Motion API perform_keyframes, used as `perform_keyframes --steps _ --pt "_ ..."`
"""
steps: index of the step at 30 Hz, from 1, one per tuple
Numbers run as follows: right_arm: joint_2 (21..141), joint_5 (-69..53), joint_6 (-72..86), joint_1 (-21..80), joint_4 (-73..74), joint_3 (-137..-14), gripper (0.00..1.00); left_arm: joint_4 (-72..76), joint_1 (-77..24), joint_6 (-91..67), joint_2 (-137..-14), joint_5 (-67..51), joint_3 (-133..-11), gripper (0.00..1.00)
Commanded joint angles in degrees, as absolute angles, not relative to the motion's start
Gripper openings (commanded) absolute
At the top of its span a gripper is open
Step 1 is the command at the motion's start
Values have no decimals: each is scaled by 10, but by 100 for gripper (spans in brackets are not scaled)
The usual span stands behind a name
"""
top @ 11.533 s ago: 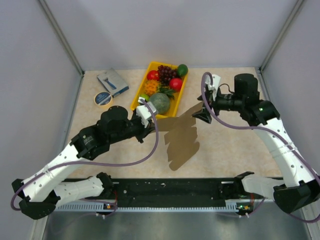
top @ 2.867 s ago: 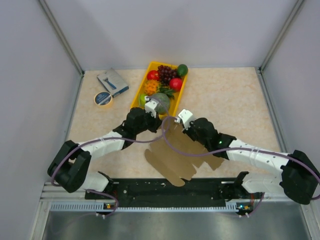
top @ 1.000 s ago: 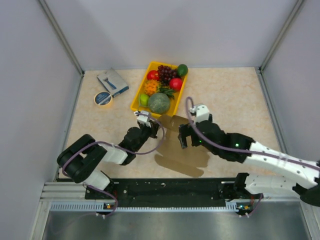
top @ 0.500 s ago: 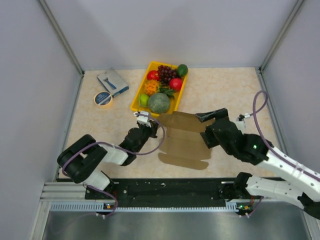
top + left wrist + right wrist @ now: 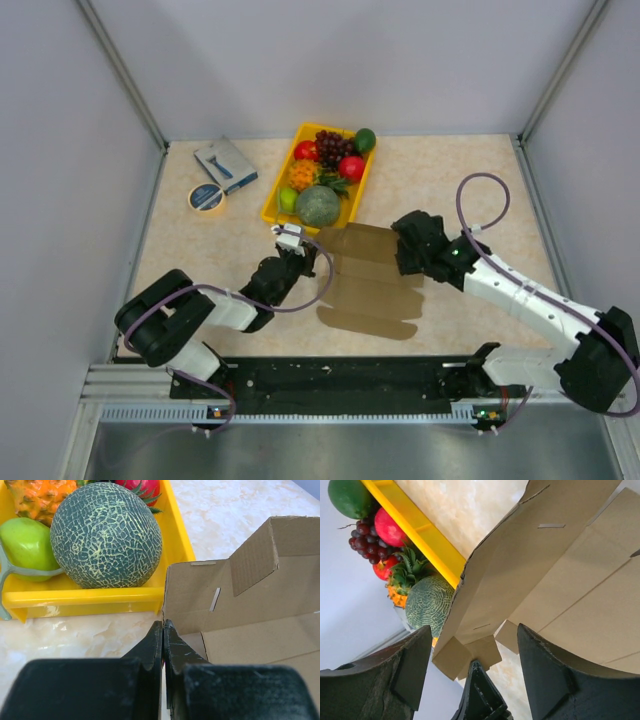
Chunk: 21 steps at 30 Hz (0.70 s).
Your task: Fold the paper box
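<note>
The paper box [image 5: 370, 290] is brown die-cut cardboard lying on the table, its far panel raised upright next to the tray. My left gripper [image 5: 303, 252] is shut on the box's left edge. In the left wrist view [image 5: 163, 627] the cardboard [image 5: 250, 605] edge sits between the closed fingers. My right gripper [image 5: 403, 250] is at the box's right far corner, open. In the right wrist view [image 5: 474, 629] its fingers stand wide apart, with the raised panel [image 5: 560, 580] in front of them. A dark pointed tip [image 5: 480, 695] shows at the panel's far flap.
A yellow tray [image 5: 272, 205] of fruit, with a green melon [image 5: 318, 205] at its near end, stands just behind the box. A blue-grey box [image 5: 225, 163] and a tape roll [image 5: 207, 197] lie at the far left. Grey walls enclose the table.
My right gripper has come off the middle of the box and swung right, to its far right corner. The box has opened out, its far panel standing up. My left gripper has moved down and sideways.
</note>
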<state>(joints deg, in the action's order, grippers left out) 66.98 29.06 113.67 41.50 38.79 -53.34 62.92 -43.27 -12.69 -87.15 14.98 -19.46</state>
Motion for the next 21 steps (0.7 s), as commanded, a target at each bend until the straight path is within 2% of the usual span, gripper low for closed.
perform_keyframes --steps 1,10,11,16,21 --pt "696 268 1315 405 338 -545 67 664 -438 -120 -858 162 -200 0" --pt "758 240 1317 386 281 -555 63 668 -443 -111 -866 167 -201 0" --pt "760 239 1317 384 277 -555 55 668 -443 -111 -867 168 -201 0" --pt "765 245 1305 384 254 -541 45 667 -446 -111 -869 171 -201 0" --pt "765 238 1282 384 238 -524 23 659 -448 -120 -866 159 -205 2"
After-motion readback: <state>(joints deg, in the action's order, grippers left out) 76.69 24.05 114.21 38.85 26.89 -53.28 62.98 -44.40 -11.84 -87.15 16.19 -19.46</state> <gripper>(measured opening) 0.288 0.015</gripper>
